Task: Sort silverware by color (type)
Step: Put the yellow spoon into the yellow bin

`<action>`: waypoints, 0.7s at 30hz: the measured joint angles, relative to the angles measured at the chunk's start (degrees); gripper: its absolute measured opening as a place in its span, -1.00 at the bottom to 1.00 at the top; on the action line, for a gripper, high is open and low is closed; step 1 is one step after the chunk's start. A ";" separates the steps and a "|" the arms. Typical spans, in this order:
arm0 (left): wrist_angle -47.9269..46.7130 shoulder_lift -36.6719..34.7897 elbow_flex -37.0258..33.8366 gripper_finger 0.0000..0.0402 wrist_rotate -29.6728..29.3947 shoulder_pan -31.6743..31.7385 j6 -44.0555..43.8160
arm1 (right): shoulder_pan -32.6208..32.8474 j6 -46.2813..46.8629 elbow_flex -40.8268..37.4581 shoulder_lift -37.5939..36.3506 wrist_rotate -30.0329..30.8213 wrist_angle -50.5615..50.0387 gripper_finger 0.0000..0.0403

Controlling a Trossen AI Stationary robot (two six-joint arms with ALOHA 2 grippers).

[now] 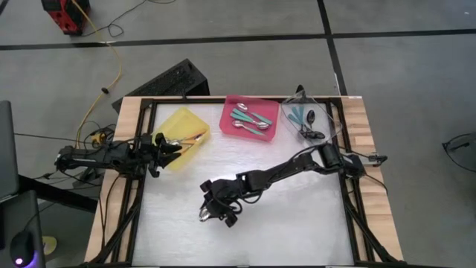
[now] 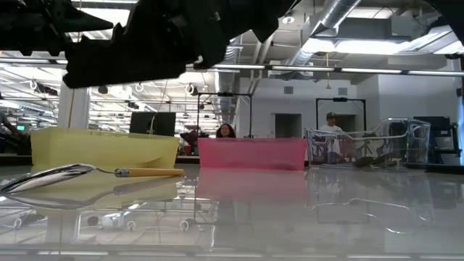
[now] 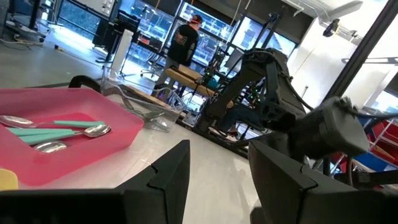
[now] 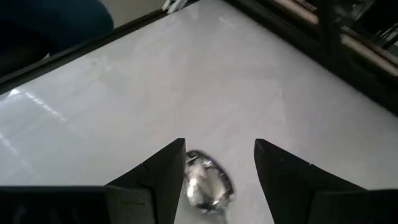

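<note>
One spoon with an orange handle and a shiny silver bowl (image 2: 87, 172) lies flat on the white table top, left of centre near the front (image 1: 202, 216). My right gripper (image 1: 214, 210) hovers over it, open. In the right wrist view its fingers (image 4: 217, 165) stand on either side of the bowl (image 4: 208, 180), above it. More orange-handled spoons lie in the yellow tray (image 1: 184, 134). Teal-handled spoons lie in the pink tray (image 1: 251, 119), and others in the clear tray (image 1: 309, 119). My left gripper (image 1: 165, 145) waits open beside the yellow tray, with nothing between its fingers (image 3: 217, 168).
The three trays stand in a row along the table's far edge (image 2: 250, 154). A dark frame (image 1: 349, 186) borders the table on both sides. People (image 3: 186, 40) stand in the room beyond the table. The white top (image 1: 297, 223) stretches toward the near right.
</note>
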 joint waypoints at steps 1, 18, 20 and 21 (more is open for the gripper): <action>-0.01 0.00 0.00 -0.26 0.00 0.01 0.01 | 0.03 0.00 -0.01 0.11 -0.01 -0.50 0.09; -0.01 0.00 0.00 -0.26 -0.07 0.01 0.07 | -1.41 -0.04 -1.90 0.10 -0.77 0.02 0.08; -0.01 -0.01 0.00 -0.26 -0.07 0.00 0.07 | -1.37 -0.09 -1.90 0.35 -1.84 0.23 0.08; -0.01 0.00 0.00 -0.26 -0.07 0.01 0.07 | -1.37 -0.10 -1.89 0.78 -1.89 0.89 0.08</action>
